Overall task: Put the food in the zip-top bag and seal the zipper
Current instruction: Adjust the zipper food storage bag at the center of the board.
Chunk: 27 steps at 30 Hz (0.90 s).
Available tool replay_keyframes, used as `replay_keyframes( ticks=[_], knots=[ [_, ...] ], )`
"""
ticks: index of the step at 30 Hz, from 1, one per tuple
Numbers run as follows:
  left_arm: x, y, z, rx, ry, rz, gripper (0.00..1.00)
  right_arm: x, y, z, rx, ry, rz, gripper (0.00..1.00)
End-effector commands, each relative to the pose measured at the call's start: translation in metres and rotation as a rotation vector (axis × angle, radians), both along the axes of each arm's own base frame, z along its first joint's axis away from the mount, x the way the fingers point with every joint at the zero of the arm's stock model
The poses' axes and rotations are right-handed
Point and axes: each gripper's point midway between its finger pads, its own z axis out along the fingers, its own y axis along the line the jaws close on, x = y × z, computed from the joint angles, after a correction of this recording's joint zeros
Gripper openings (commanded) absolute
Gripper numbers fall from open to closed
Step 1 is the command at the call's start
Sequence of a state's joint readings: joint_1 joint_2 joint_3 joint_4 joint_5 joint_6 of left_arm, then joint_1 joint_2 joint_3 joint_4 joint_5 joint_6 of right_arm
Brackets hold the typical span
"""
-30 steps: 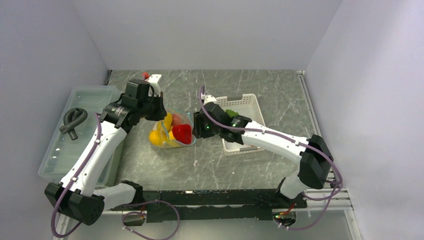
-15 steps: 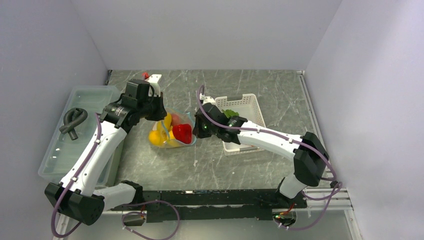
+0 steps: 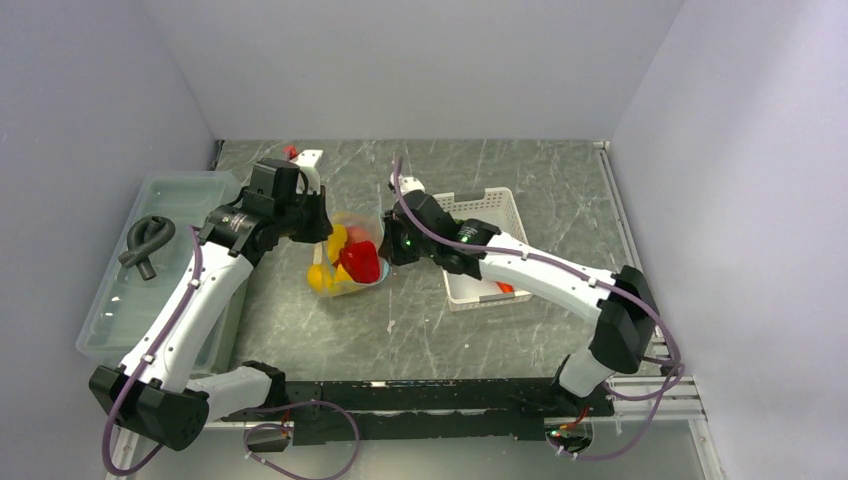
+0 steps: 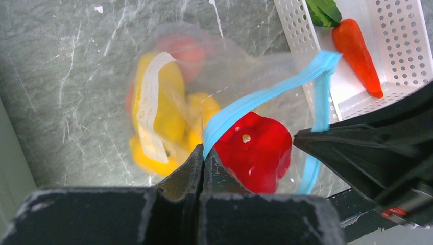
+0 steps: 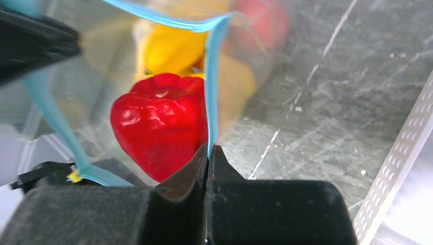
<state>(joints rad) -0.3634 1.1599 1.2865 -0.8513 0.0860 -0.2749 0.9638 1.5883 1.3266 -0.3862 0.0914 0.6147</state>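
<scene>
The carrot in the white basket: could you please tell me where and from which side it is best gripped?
Grip the carrot across its thick upper half, just below the green leaves, coming straight down from above. It lies flat on the basket floor, tapering to a thin tip, and the walls likely block a sideways approach.

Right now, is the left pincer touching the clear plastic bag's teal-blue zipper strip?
Touching. Left wrist view shows the left pincer clamped on the teal-blue zipper strip.

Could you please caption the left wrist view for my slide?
Left fingers pinch the blue zipper over a bagged red pepper.
</scene>
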Motion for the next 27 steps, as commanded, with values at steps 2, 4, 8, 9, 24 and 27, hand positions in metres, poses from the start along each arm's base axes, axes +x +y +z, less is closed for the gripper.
replay_keyframes(
  ticks=[2, 4, 8, 9, 24, 27],
  knots=[
    [-0.008, -0.001, 0.024, -0.041, -0.028, -0.005, 0.0, -0.002, 0.0, 0.082, 0.089, -0.133, 0.08, 0.0],
    [-0.013, -0.002, 0.025, -0.049, -0.011, -0.01, 0.0, -0.005, -0.001, 0.091, 0.087, -0.144, 0.095, 0.0],
    [-0.021, -0.004, 0.035, -0.076, -0.011, -0.023, 0.0, -0.009, -0.008, 0.105, 0.075, -0.168, 0.118, 0.0],
    [-0.023, -0.005, 0.041, -0.084, -0.021, -0.026, 0.0, -0.01, -0.012, 0.108, 0.074, -0.181, 0.115, 0.0],
    [-0.047, -0.021, 0.086, -0.217, -0.067, -0.12, 0.0, -0.003, -0.043, 0.087, 0.02, -0.176, 0.04, 0.0],
    [-0.045, -0.016, 0.087, -0.205, -0.096, -0.091, 0.0, -0.002, -0.05, 0.099, 0.049, -0.219, 0.015, 0.0]
  ],
)
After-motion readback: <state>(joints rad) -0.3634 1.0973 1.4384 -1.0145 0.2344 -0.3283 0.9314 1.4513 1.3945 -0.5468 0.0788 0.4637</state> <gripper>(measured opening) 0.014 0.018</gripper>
